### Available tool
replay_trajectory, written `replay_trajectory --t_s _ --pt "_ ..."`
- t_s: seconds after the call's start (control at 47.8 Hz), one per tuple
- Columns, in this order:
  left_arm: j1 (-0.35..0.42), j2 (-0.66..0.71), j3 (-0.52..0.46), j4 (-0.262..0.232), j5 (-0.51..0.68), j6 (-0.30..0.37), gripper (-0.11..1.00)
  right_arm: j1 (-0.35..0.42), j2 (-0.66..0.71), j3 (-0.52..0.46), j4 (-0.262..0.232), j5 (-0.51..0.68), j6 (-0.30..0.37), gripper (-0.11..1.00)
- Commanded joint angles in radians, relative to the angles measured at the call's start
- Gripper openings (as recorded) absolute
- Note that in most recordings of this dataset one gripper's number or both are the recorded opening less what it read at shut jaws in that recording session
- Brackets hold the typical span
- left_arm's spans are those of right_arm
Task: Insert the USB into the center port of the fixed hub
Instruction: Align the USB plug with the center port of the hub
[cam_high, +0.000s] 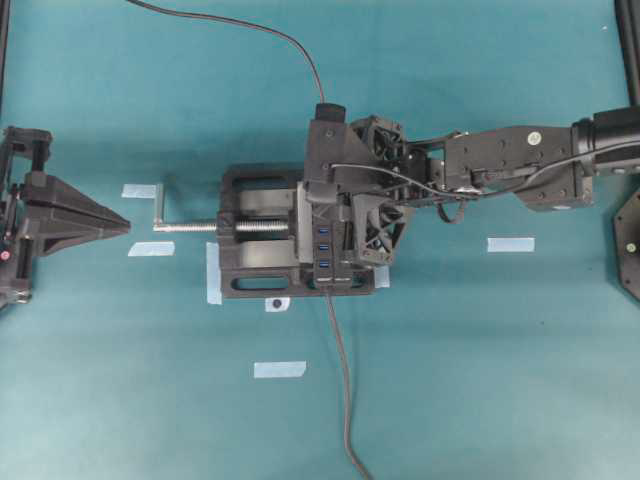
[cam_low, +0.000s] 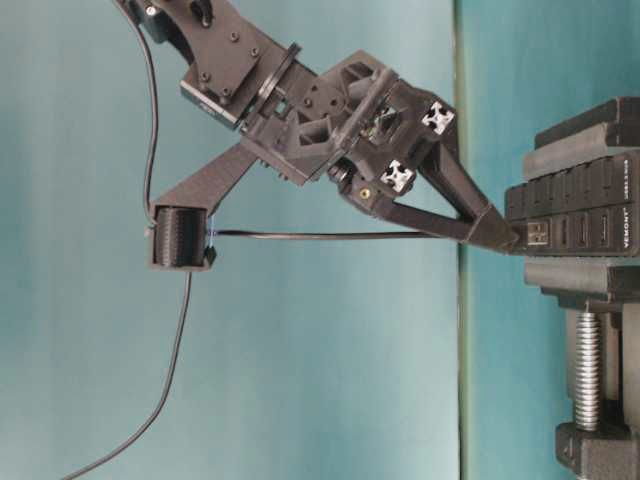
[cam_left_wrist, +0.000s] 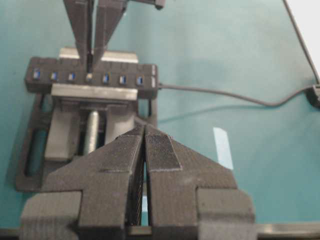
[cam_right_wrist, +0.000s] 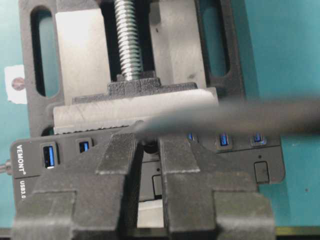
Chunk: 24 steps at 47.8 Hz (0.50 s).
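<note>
Teal table: fingers pinch USB at hub.

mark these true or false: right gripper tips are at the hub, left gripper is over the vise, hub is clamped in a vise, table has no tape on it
1. The right gripper has its tips at the hub. True.
2. The left gripper hangs over the vise. False: it sits off to the vise's side, jaws together.
3. The hub is clamped in the vise. True.
4. The table has no tape on it. False: several pale tape strips lie on it.
</note>
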Motion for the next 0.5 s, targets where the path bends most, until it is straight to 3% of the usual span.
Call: replay_trajectory --t_s 0.0,0.482 --pt "0.000 0.005 -0.021 0.002 -0.008 -0.002 0.00 0.003 -0.012 -0.005 0.000 -0.006 0.006 0.09" --pt "0.000 0.005 -0.025 0.002 -0.008 -0.002 0.00 0.002 0.009 0.008 0.002 -0.023 0.003 0.09"
